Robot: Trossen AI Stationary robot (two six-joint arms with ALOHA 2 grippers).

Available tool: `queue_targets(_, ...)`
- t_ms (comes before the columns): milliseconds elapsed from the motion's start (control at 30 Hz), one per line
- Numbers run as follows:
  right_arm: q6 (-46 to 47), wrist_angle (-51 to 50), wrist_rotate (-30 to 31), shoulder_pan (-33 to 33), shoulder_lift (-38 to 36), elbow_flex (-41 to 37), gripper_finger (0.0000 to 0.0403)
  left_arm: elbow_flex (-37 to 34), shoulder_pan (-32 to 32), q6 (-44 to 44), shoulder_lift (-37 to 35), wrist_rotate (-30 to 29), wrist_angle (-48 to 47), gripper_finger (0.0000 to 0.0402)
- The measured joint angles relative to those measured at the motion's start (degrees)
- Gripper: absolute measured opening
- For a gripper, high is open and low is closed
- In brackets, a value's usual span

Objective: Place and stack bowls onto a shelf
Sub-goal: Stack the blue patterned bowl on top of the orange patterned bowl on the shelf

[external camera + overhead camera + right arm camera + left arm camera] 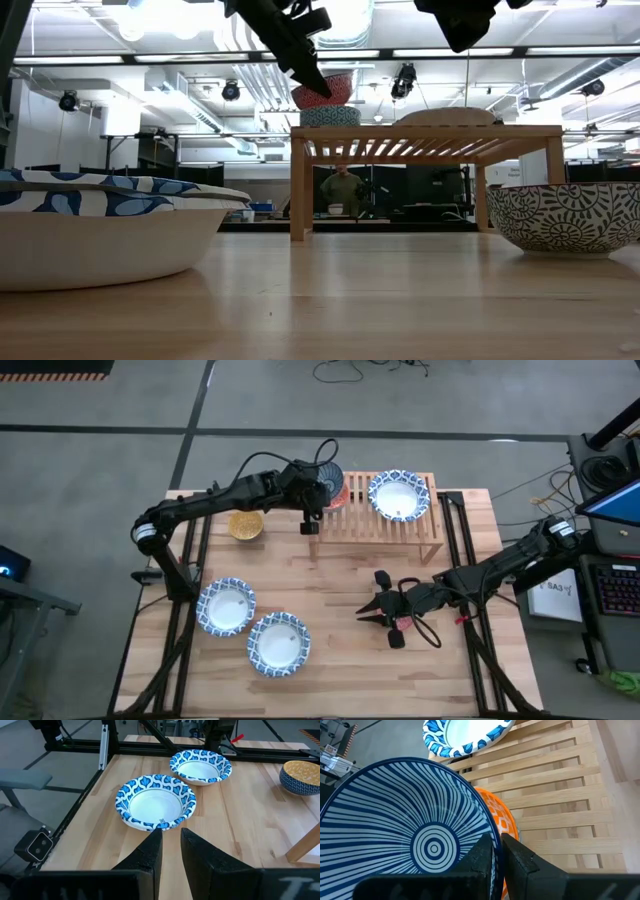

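Above the shelf (385, 520), a dark blue striped bowl (415, 830) is pinched at its rim by the left gripper (496, 851), over an orange bowl (501, 820) (partly hidden). Near two large bowls (156, 802), the right gripper (170, 842) is held narrowly parted, empty.

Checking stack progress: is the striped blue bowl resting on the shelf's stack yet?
Not clearly. The left pincer is shut on the striped blue bowl, tilted above the orange bowl on the shelf; contact cannot be told.

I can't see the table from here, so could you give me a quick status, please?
Left gripper shut on dark blue bowl, above orange bowl on shelf. Right gripper empty over table. Nothing in the way.
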Motion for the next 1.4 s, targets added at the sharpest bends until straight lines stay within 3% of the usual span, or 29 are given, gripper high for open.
queue_targets(767, 0.0, 0.0, 0.0, 0.0, 0.0, 0.0, 0.0059, 0.0, 0.0, -0.5, 0.0, 0.0, -0.2, 0.0016)
queue_targets(1400, 0.0, 0.0, 0.0, 0.0, 0.0, 0.0, 0.0059, 0.0, -0.1, -0.1, 0.0, 0.0, 0.4, 0.0093)
